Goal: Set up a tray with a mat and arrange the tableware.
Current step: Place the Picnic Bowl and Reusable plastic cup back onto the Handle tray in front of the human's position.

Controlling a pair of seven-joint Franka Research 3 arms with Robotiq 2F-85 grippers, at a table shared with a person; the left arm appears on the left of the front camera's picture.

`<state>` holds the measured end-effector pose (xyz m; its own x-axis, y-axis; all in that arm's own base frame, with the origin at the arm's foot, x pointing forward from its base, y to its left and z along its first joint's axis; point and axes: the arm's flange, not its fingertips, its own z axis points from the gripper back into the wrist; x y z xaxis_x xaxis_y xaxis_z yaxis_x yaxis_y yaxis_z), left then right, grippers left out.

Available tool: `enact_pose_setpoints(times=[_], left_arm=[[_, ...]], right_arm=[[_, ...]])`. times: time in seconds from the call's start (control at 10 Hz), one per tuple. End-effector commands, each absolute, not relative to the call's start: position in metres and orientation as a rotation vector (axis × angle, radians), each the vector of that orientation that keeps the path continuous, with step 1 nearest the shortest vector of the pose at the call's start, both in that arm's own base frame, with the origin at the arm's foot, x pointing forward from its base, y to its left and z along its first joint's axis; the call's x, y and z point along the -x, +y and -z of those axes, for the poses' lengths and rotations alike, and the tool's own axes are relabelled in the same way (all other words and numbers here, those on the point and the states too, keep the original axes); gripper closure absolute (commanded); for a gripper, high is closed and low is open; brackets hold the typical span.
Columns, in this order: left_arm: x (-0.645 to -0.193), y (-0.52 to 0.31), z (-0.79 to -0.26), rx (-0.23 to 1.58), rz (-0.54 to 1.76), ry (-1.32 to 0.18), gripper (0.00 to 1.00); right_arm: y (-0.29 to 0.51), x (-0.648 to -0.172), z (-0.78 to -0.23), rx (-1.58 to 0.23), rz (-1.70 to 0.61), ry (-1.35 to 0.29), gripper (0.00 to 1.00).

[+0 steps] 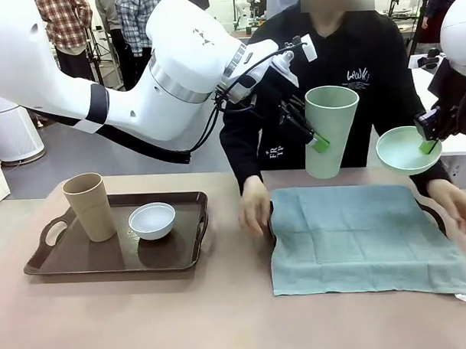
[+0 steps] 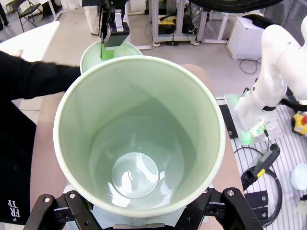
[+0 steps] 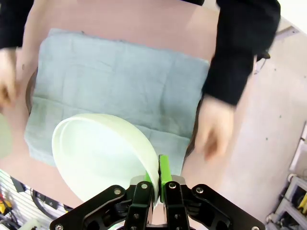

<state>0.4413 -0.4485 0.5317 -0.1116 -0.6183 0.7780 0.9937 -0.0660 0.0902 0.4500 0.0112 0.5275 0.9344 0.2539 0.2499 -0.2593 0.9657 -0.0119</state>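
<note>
Tan cup and white bowl stand side by side on the brown tray at 8 o'clock in the front view, the bowl at the cup's 3 o'clock. Toward the middle, the left gripper is clamped on the side of the pale green cup, held upright in the air over the far edge of the mat. That grey-blue mat lies spread over a second tray at 4 o'clock, with a person's hands at its 9 and 3 o'clock edges. At 3 o'clock, the right gripper pinches the rim of the pale green bowl, tilted in the air.
</note>
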Motion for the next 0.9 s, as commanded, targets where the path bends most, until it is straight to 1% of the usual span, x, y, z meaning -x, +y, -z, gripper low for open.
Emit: enact_pose_setpoints(times=[0.0, 0.8], left_arm=[[-0.4405, -0.4473, -0.5334, 0.676, 1.556, -0.763, 1.0], [-0.4405, -0.4473, -0.5334, 0.676, 1.556, -0.763, 1.0]], right_arm=[[0.0121, -0.4524, -0.5291, -0.02, -0.256, -0.26, 1.0], [0.0121, -0.4524, -0.5291, -0.02, -0.256, -0.26, 1.0]])
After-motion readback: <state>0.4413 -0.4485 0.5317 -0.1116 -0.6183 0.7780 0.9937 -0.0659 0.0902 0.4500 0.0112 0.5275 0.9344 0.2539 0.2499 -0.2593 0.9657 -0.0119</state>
